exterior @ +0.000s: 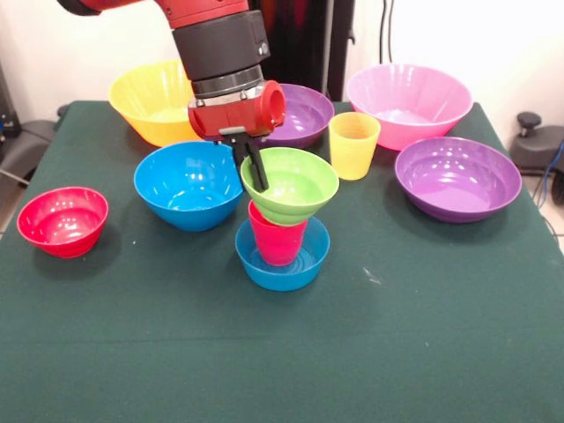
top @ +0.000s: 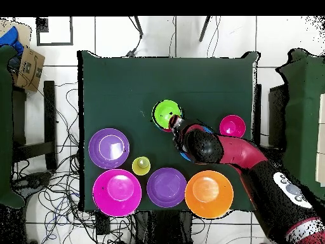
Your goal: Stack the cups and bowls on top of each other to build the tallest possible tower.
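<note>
medium blue bowl (top: pixel 204 130) mostly under arm (top: pixel 219 149) (overhead) | tool (exterior: pixel 252 164) grip unclear

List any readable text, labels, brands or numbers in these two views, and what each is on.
None readable.
Bowls and cups, e.g. the lime green bowl and yellow cup: plain plastic, no print visible.
Cardboard box beside the table in the overhead view: dark marks on it, too small to read.
Robot arm: small light markings on the link, too blurred to read.
Green table cover: no text.
</note>
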